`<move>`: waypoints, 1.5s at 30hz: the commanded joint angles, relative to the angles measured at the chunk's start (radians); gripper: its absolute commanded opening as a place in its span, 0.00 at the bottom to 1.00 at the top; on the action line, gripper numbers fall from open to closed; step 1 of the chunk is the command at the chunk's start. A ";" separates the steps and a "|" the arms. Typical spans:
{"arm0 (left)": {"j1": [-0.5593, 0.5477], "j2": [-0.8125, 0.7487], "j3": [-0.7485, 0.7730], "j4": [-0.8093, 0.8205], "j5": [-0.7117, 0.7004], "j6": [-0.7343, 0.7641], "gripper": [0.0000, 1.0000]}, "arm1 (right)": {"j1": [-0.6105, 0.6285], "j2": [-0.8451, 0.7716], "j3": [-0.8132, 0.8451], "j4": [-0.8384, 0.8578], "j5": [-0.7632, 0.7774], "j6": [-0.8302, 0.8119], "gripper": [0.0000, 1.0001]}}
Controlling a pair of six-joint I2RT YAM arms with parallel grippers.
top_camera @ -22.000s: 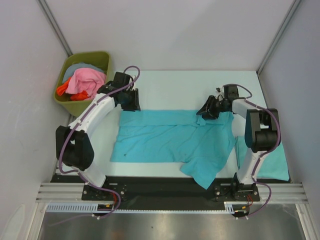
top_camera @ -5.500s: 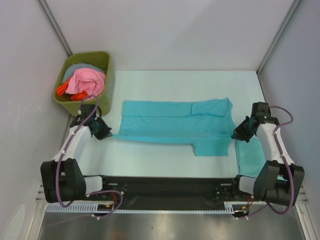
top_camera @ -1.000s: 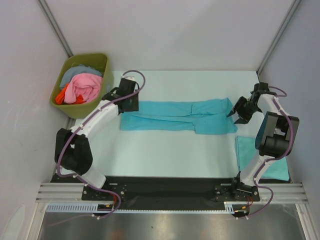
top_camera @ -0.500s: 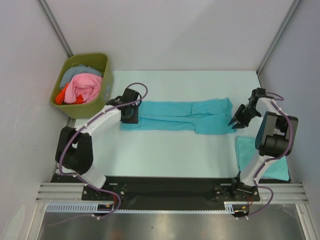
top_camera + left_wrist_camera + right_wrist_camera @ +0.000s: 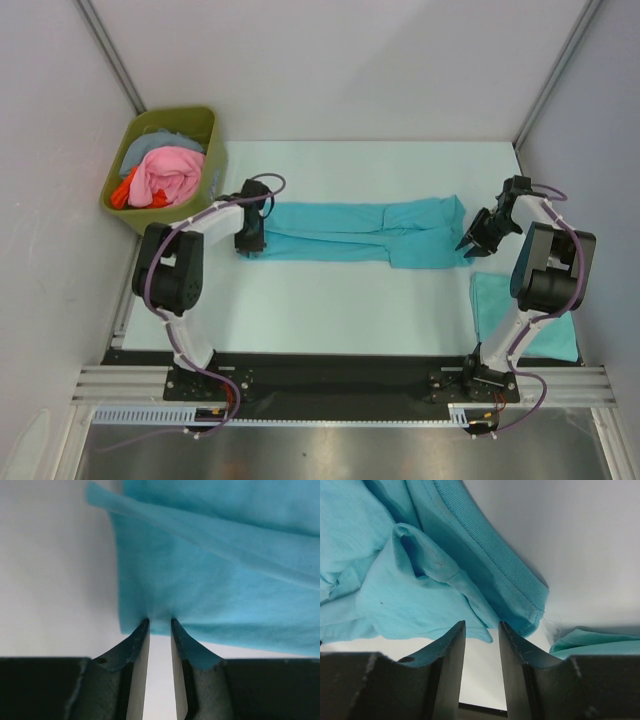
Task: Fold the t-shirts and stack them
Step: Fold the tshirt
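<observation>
Fingers of the left gripper [image 5: 160,625] stand close together with only a narrow slit between them, and the hem of the turquoise t-shirt [image 5: 350,232] puckers right at their tips. Bare white surface [image 5: 340,310] shows through the slit lower down, so I can't tell whether the cloth is truly pinched or only touched. Over on the other side, the right gripper [image 5: 482,626] has its fingers a little wider apart. Their tips sit at the end of the same shirt, just beside a ribbed band, and a loose edge of fabric dips into the gap. Whether that one is clamped I can't say either. From above, the shirt lies flat as a long narrow band across the middle of the surface, folded lengthwise, with a wider flap at its right part. The left gripper is at its left end and the right gripper at its right end, both down low at the cloth. A second turquoise t-shirt [image 5: 492,300] lies folded flat at the near right, partly under the right arm. It is close to the long shirt's right end, with a thin strip of surface between them. At the far left stands an olive-green bin [image 5: 213,160], and heaped inside it are a pink garment [image 5: 170,170], something grey-blue and a bit of orange-red.
</observation>
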 commanded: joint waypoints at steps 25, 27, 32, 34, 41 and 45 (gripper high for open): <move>0.093 -0.026 0.036 0.007 -0.005 -0.005 0.34 | -0.003 0.057 0.070 -0.002 -0.040 -0.033 0.43; 0.091 -0.020 0.035 0.005 -0.008 -0.003 0.34 | -0.003 0.059 0.073 -0.002 -0.047 -0.030 0.43; 0.096 0.000 0.031 0.011 0.006 -0.002 0.30 | -0.003 0.062 0.073 0.000 -0.051 -0.030 0.43; 0.094 0.008 0.024 0.016 0.012 -0.003 0.29 | -0.003 0.063 0.075 -0.003 -0.049 -0.031 0.43; 0.097 0.017 0.015 0.025 0.024 0.000 0.22 | -0.004 0.069 0.079 -0.009 -0.055 -0.034 0.43; 0.096 0.005 0.010 0.025 0.023 0.001 0.20 | -0.004 0.077 0.076 -0.011 -0.058 -0.037 0.45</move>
